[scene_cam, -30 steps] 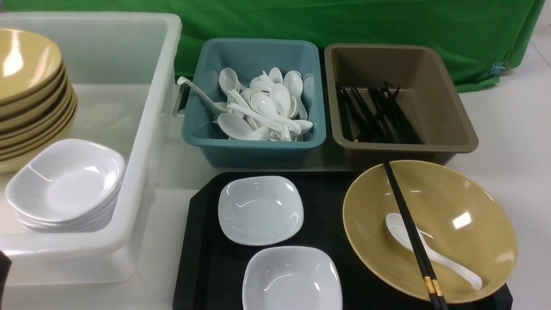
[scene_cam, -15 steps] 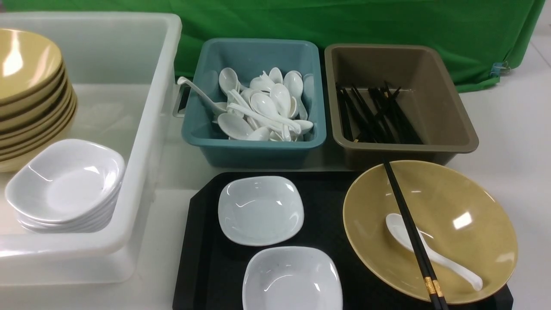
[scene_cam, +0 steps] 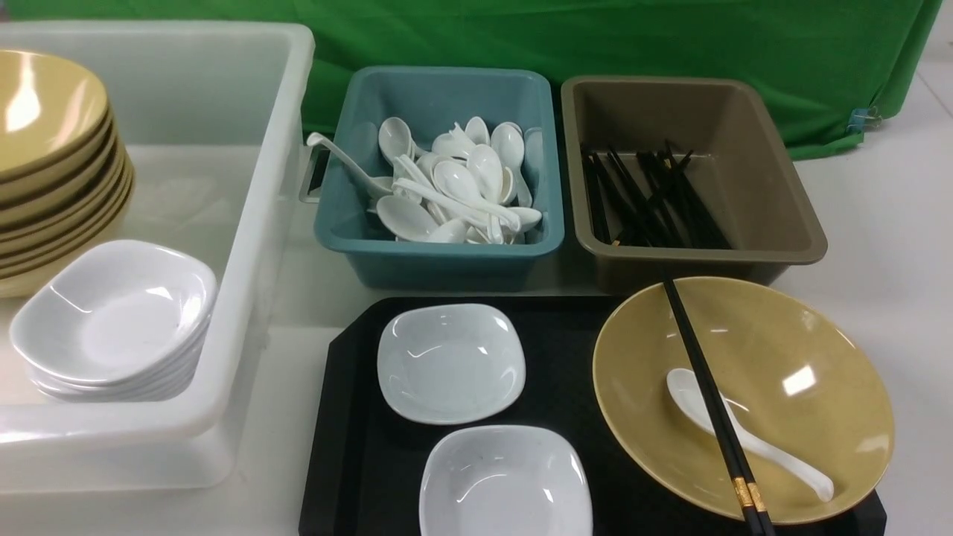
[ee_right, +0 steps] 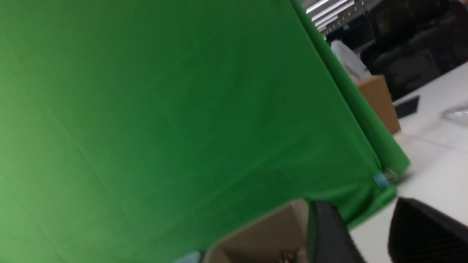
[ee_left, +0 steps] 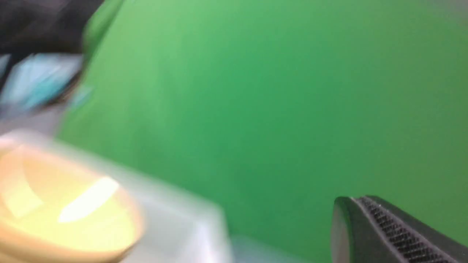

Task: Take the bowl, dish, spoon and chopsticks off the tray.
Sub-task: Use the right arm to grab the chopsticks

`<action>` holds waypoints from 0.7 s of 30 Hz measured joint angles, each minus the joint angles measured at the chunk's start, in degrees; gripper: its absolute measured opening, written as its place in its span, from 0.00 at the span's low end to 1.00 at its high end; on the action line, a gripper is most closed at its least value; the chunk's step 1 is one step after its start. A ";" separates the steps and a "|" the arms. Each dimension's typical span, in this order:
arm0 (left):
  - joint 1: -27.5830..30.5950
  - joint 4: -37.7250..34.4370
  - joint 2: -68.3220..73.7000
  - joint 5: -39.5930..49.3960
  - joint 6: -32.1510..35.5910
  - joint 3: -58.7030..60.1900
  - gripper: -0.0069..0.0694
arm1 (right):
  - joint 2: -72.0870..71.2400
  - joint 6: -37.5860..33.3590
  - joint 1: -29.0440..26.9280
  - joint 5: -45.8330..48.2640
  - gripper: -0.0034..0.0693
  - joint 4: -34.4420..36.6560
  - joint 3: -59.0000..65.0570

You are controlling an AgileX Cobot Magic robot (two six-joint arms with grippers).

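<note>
Only a dark sliver of the left arm, which had shown at the lower left corner of the front view a second earlier, had slipped out of sight; nothing on the tray [scene_cam: 350, 417] had shifted. The bowl [scene_cam: 804, 335] sat on the tray's right side with the spoon [scene_cam: 683, 393] lying inside it and the chopsticks [scene_cam: 700, 365] laid across the bowl and over the spoon. Two white dishes [scene_cam: 450, 363] sat on the left part of the tray. I judged the clearing had not begun.

From the left wrist, badly blurred, the left gripper [ee_left: 351, 212] was pressed together and carried nothing, near a stack of yellow bowls [ee_left: 65, 204].

From the right wrist, the right gripper [ee_right: 369, 233] stood spread with nothing between its fingers, in front of the brown bin [ee_right: 263, 233].
</note>
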 joint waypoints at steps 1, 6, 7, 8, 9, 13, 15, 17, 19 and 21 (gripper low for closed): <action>0.00 -0.76 3.42 5.78 4.82 -2.74 0.09 | 0.00 0.20 0.00 -0.85 0.39 0.14 0.00; 0.00 -8.76 18.60 28.22 24.59 -10.11 0.09 | 0.10 1.71 0.70 3.05 0.25 0.03 -1.95; 0.00 -11.87 22.23 32.70 29.21 -11.04 0.09 | 0.88 0.75 1.57 9.43 0.15 -0.65 -4.66; 0.00 -14.22 24.48 33.97 32.33 -11.21 0.09 | 1.81 -0.47 2.34 13.38 0.12 -1.02 -7.60; -0.06 -17.47 27.49 35.57 36.34 -11.27 0.09 | 3.52 -2.49 3.45 18.56 0.09 -1.39 -10.92; -3.59 -30.64 34.08 35.68 50.40 -11.60 0.09 | 16.53 -10.43 8.94 37.97 0.06 -1.78 -24.97; -6.76 -33.67 36.04 34.97 53.68 -11.96 0.08 | 22.10 -12.15 10.34 43.87 0.06 -1.83 -29.31; -14.66 -33.02 39.63 35.09 53.81 -13.39 0.08 | 36.19 -16.15 13.82 56.86 0.06 -1.90 -38.11; -19.38 -30.65 41.63 35.60 51.48 -14.90 0.08 | 42.99 -18.72 15.19 61.86 0.05 -1.90 -42.82; -25.31 -27.61 44.12 35.96 49.12 -17.18 0.08 | 49.95 -21.08 16.04 65.66 0.05 -1.90 -47.02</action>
